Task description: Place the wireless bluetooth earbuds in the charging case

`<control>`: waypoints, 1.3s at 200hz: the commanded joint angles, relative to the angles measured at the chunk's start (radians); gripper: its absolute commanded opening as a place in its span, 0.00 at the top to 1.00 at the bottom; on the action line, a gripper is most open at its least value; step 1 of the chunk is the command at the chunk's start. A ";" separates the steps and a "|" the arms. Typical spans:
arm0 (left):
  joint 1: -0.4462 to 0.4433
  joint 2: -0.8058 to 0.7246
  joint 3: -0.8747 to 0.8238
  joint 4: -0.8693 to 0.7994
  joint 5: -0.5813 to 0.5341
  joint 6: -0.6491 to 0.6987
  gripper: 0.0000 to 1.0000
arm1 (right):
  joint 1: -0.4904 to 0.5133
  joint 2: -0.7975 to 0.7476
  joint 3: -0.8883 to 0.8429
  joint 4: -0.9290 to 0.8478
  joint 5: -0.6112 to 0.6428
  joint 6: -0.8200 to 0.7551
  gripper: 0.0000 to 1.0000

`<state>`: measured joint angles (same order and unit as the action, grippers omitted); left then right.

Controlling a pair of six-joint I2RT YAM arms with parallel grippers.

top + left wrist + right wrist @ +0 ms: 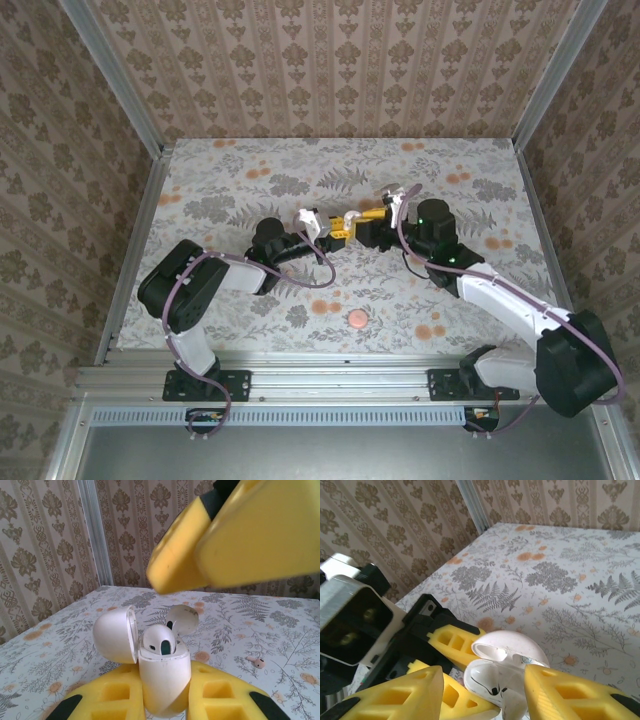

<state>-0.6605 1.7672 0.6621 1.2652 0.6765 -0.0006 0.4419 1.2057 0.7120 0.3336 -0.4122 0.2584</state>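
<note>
— Closest to the left wrist lens: the left end effector [165, 696], yellow-fingered, clamped on the glossy white egg-shaped plastic charging case [161, 672]. The case is upright, with its lid swung open to the left.

— And the buds?

— One white bud [161, 642] sits in its socket. The other, a tiny pale pinkish bud [257, 662], lies loose on the fern-and-flower printed desk [65, 650], to the right of the case and beyond it in that view, well apart from it.

— Its long axis?

— It lies flat, stem roughly crosswise. It's too small to say more.

— Which arm goes?

— The right, I'd judge. The right end effector [484, 676] hovers just over the open case with its fingers apart, holding nothing.

— Any brand or lettering?

— Nothing legible. There's a small mark inside the lid, too small to read.
</note>
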 commanded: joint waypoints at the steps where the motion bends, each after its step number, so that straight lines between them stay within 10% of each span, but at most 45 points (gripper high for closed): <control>1: -0.005 -0.032 0.021 0.031 0.010 -0.006 1.00 | -0.012 -0.048 -0.003 -0.009 0.002 0.009 0.51; 260: -0.002 -0.020 0.004 0.030 -0.003 -0.024 1.00 | -0.045 -0.180 0.075 -0.417 0.034 0.102 0.45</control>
<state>-0.6605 1.7584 0.6621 1.2652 0.6754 -0.0086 0.4118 1.0172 0.7307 -0.0341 -0.3920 0.3264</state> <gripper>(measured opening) 0.180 0.555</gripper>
